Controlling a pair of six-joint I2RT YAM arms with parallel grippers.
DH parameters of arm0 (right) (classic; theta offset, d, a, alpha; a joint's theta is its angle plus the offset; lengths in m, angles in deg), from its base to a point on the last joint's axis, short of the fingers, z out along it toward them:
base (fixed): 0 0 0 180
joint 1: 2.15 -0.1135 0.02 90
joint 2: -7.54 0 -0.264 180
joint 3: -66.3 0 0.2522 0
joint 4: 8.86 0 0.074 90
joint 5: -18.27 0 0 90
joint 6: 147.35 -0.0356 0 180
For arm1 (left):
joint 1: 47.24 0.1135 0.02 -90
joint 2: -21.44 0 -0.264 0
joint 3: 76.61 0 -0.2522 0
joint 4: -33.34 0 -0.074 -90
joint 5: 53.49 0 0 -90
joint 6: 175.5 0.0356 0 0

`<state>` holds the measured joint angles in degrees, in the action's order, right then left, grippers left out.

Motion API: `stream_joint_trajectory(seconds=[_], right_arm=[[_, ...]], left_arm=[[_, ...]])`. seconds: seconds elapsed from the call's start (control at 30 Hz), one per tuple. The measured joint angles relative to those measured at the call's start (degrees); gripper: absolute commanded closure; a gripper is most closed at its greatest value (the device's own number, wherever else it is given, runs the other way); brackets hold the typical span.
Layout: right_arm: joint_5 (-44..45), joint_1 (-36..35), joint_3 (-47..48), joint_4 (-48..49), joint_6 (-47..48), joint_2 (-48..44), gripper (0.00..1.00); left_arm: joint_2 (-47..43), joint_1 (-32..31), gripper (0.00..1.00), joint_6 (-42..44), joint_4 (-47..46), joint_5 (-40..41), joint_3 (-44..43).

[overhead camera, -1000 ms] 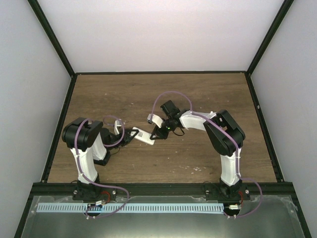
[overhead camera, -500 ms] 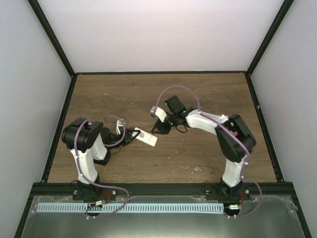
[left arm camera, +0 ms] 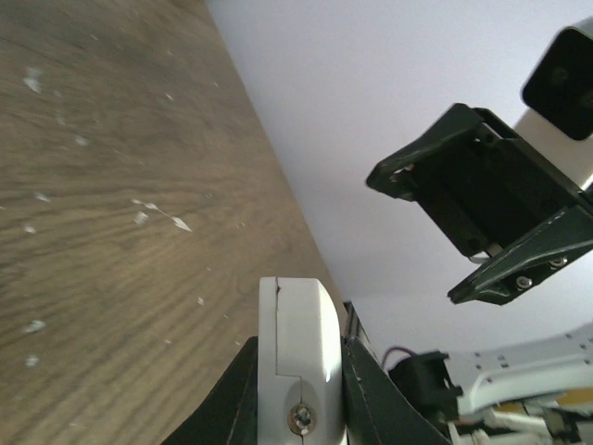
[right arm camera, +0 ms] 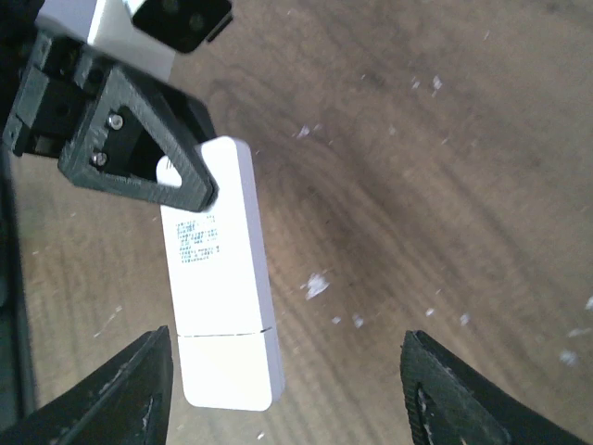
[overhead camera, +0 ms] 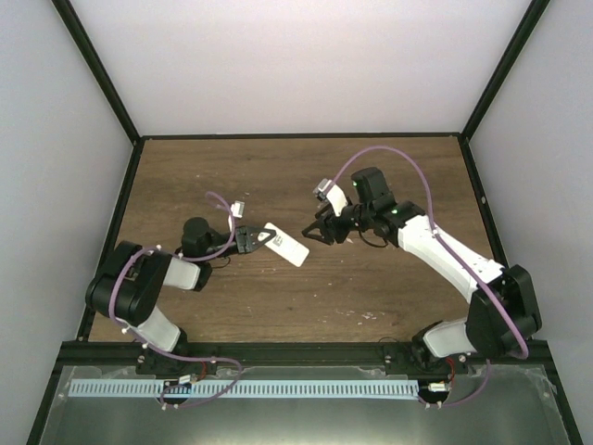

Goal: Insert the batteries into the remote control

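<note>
The remote control (overhead camera: 286, 245) is a white rectangular bar held off the wooden table. My left gripper (overhead camera: 254, 239) is shut on its left end. In the right wrist view the remote (right arm camera: 219, 297) shows its plain white back with a small printed label and a closed cover seam; no orange patch shows. In the left wrist view the remote's end (left arm camera: 301, 324) sits between my left gripper's (left arm camera: 298, 394) jaws. My right gripper (overhead camera: 317, 230) is open and empty just right of the remote's free end, also in its own view (right arm camera: 283, 375). The batteries are out of view.
The wooden table (overhead camera: 371, 297) carries small white specks (right arm camera: 315, 285). Black frame posts and white walls close it in on three sides. The right gripper also appears in the left wrist view (left arm camera: 491, 213), above the remote.
My left arm has stretched forward and carried the remote to the right. My right arm has swung out to the right, and its gripper has drawn back from the remote's tip.
</note>
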<state>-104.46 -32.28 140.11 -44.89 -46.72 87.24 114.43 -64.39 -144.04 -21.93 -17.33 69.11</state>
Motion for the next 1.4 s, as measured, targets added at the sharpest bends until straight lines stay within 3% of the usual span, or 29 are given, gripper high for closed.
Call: stream_joint_trajectory(seconds=[0.3, 0.73, 0.93, 1.17, 1.4], right_arm=[[-6.1, 0.0, -1.8, -6.5, -3.5, -5.3, 0.35], [-11.5, 0.0, -6.6, -12.3, -4.5, -5.2, 0.35], [-12.9, 0.0, -6.6, -11.7, -4.5, -4.1, 0.43], [-16.4, -0.3, -6.5, -10.7, -4.3, -1.8, 0.63], [-18.8, -0.6, -6.5, -10.2, -4.4, -1.0, 0.69]], left_arm=[[-5.6, -3.1, 1.0, 0.0, 11.6, -7.6, -5.4], [-5.9, -4.2, 1.0, -8.8, 9.0, -11.6, -7.0], [-6.0, -4.6, 1.0, -10.3, 8.6, -12.4, -7.4], [-6.1, -4.7, 1.0, -10.4, 8.6, -12.6, -7.8], [-6.1, -4.8, 1.0, -10.5, 8.7, -12.5, -7.8]])
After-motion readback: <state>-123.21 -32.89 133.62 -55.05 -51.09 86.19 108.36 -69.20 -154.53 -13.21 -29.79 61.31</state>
